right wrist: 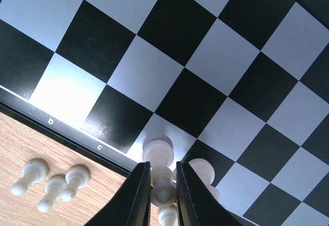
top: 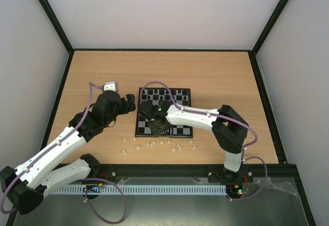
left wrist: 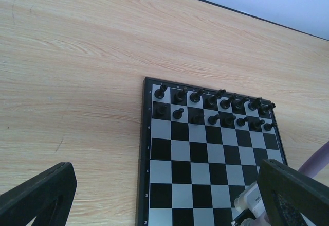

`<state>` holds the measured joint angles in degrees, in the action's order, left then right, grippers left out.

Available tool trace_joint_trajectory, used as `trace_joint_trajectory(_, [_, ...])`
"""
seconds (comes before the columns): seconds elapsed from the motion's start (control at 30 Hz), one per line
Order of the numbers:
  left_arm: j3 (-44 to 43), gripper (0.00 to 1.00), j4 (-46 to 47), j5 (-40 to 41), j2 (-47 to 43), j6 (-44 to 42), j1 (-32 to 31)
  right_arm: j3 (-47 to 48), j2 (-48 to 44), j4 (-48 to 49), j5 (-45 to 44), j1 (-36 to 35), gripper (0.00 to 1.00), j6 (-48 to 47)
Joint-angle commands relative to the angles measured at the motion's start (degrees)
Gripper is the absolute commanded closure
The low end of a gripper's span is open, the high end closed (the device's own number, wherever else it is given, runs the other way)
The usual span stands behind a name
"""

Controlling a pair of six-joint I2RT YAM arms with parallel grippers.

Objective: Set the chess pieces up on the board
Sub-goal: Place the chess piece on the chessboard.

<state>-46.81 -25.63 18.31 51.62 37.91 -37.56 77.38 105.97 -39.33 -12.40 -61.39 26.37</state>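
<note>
Pinched white piece (right wrist: 161, 182) in right gripper (right wrist: 163, 197), with fingers pressed near together on stem. Hung it over pale square at board (right wrist: 169, 82) rim, right under fingertips; touching or not, couldn't tell. Spotted second white piece (right wrist: 201, 170) just beside one finger. Saw loose white pieces (right wrist: 51, 185) outward on table (right wrist: 31, 143). Noted black pieces (left wrist: 211, 105) ranked along far rows. Held left gripper (left wrist: 164, 195) spread wide, empty. Judged chessmen light, hard, slick, tippy; best gripped mid-stem, gently.
</note>
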Motion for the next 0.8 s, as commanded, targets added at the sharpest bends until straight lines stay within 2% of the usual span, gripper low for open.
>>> trace_joint_trajectory(0.0, [1.0, 0.0, 0.9, 0.7, -0.1, -0.7, 0.6, 1.5, 1.1, -3.6, -0.8, 0.3, 0.84, -0.9])
trace_joint_trajectory(0.27, [1.3, 0.0, 0.9, 0.4, -0.3, -0.8, 0.9, 2.6, 0.1, -3.9, -0.1, 0.4, 0.75, -0.7])
trace_joint_trajectory(0.5, [1.0, 0.0, 0.4, -0.2, -0.6, -0.5, 1.2, 3.0, -7.4, -3.8, 1.8, 0.4, 0.64, -0.4])
trace_joint_trajectory(0.77, [1.0, 0.0, -0.1, -3.8, 0.8, -0.1, 2.3, -9.8, -21.1, -3.2, 1.3, 0.4, 0.58, 4.6])
